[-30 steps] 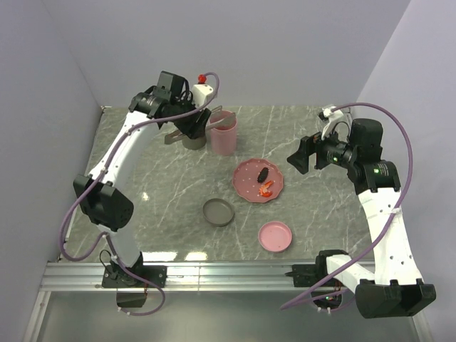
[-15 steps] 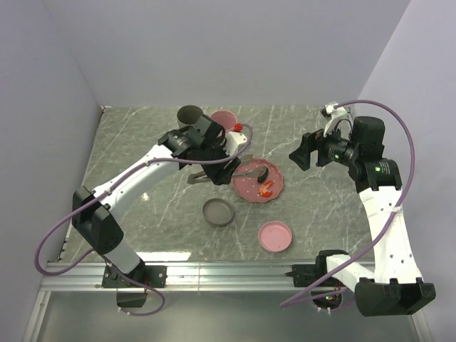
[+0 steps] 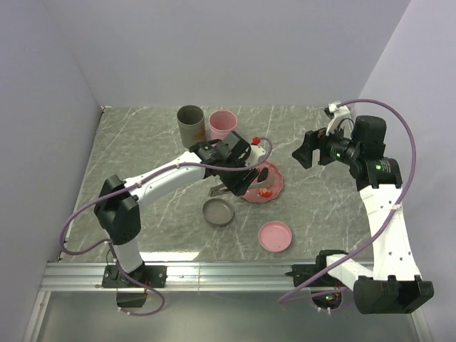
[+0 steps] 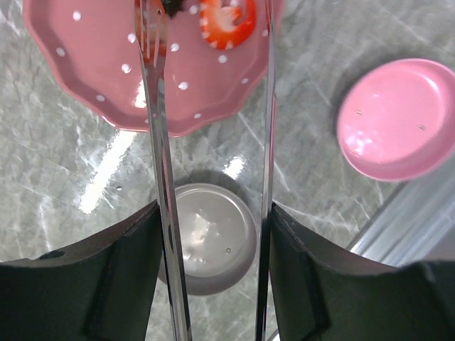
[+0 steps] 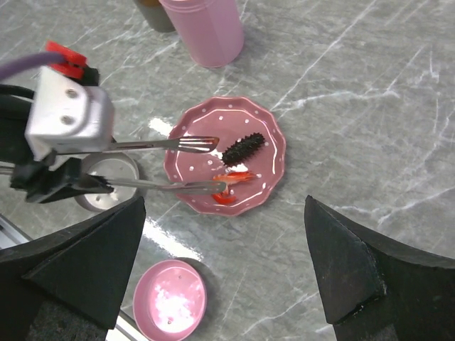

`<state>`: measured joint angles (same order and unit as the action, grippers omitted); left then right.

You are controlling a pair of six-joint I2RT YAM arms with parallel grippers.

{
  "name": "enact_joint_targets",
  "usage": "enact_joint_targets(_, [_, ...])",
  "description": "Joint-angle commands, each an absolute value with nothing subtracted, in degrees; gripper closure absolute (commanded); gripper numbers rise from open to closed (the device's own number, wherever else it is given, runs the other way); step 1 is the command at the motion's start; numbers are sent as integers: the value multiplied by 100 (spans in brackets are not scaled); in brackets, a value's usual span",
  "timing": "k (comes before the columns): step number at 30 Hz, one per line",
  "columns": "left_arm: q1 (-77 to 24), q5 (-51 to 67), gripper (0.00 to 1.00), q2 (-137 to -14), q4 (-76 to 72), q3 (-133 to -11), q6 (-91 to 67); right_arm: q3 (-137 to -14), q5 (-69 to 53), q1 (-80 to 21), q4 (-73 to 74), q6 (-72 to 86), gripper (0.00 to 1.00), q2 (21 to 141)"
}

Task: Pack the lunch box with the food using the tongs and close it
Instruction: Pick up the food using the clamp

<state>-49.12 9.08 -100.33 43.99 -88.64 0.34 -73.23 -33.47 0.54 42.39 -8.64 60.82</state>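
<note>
Left wrist, grip: the left pincer (image 4: pixel 213 213) was clamped on the tongs (image 4: pixel 160 163), one arm against each pad.
Left wrist, food: the shrimp (image 4: pixel 226 15) lay ahead of the pincer, between the tong arms, on the plate (image 4: pixel 106 78); the dark piece was cut off by the frame edge.
Left wrist, hidden: tip height above the plate could not be told.
Right wrist, grip: the right pincer (image 5: pixel 222 234) was held wide apart and empty, with the plate ahead of it.
Right wrist, gain: both tips were shown from the side, one at the shrimp, one beside the whole dark piece (image 5: pixel 243 148).
Top, gain: a grey cup (image 3: pixel 191 122) and a pink cup (image 3: pixel 222 125) were shown beyond the left pincer; no ball was seen.
Risk: a squeeze made too high would likely miss the shrimp or flick it off the plate; the dark piece might be nudged by the other tip; the tongs could twist between the pads.
</note>
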Motion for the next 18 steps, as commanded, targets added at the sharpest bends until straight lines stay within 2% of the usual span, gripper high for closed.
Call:
enact_joint_targets(1, [-4904, 352, 39, -10177, 4140, -9166, -369, -7567, -3296, 141, 4175, -809, 1, 6064])
enact_joint_targets(18, [-4957, 185, 43, -10748, 4078, -9448, -325, -7462, -3393, 176, 4070, -817, 1, 6179])
